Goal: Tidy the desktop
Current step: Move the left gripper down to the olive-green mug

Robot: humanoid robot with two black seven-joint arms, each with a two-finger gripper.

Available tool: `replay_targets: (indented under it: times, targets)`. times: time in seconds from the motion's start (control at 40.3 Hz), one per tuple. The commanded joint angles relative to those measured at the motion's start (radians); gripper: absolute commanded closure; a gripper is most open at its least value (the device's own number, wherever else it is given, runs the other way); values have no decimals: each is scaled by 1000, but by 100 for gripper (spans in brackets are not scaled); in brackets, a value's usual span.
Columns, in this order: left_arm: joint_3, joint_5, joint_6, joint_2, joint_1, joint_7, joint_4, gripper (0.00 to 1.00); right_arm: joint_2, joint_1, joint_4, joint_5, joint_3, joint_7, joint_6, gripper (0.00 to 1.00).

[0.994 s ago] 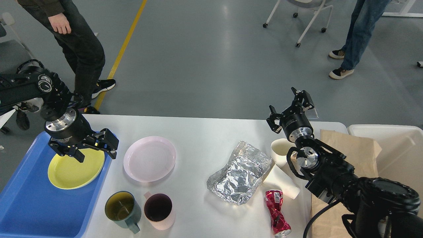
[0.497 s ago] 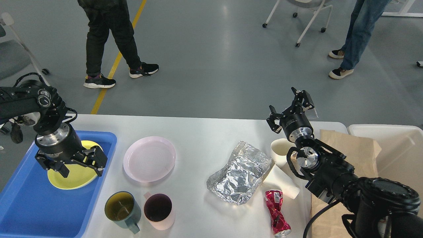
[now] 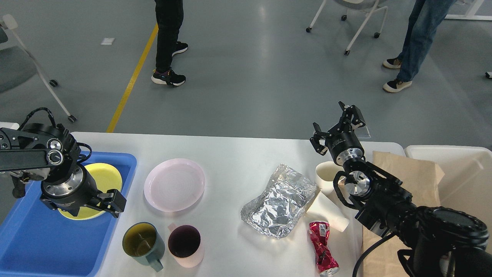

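So the left pincer (image 3: 90, 206) hangs over the blue tray (image 3: 34, 242), right above the yellow plate (image 3: 105, 175), fingers spread and nothing in them as far as I can tell from this angle. The white bench (image 3: 230, 154) stretches off to its right, with the pink plate (image 3: 174, 184) just beside it and two mugs (image 3: 161, 243) nearer the robot. The right pincer (image 3: 338, 127) sits over the bench's far edge, fingers apart, empty. Foil (image 3: 278, 200) and a crushed can (image 3: 323, 248) lie below it.
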Motion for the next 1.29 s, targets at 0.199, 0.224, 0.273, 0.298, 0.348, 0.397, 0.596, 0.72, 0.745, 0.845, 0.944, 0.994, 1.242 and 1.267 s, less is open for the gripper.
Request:
replay_targets:
  times: [0.199,0.224,0.273,0.298,0.348,0.397,0.596,0.72,0.745,0.845,0.944,0.994,1.242,1.267]
  targets:
    - [-1,-15,-20,-29,40,6,-44,3,0,0,0,0,0,0,0,0]
    - [-1,-15,-21,-31,49,6,-44,3,0,0,1,0,0,0,0,0]
    - [-7,-15,-20,-37,66,8,-44,3,0,0,0,0,0,0,0,0]
    - [-9,-15,-20,-40,72,9,-41,3,0,0,0,0,0,0,0,0]
    - [-12,-15,-18,-52,82,14,-38,3,0,0,0,0,0,0,0,0]
    - [-15,-15,-20,-57,83,20,-35,3,0,0,1,0,0,0,0,0]
    - [-44,-15,-21,-52,76,66,-13,3,0,0,0,0,0,0,0,0]
    - [-47,-15,-21,-55,79,71,2,3,0,0,0,0,0,0,0,0]
    - [-47,-15,-21,-55,80,71,2,3,0,0,0,0,0,0,0,0]
    - [-47,-17,-21,-59,88,71,7,3,0,0,1,0,0,0,0,0]
    - [-47,-15,-21,-60,108,74,16,3,0,0,1,0,0,0,0,0]
    - [-50,-15,-20,-62,119,81,22,3,0,0,0,0,0,0,0,0]
    - [-153,-15,-20,-63,218,146,77,3,0,0,1,0,0,0,0,0]
    - [-159,-15,-20,-63,224,147,83,3,0,0,0,0,0,0,0,0]
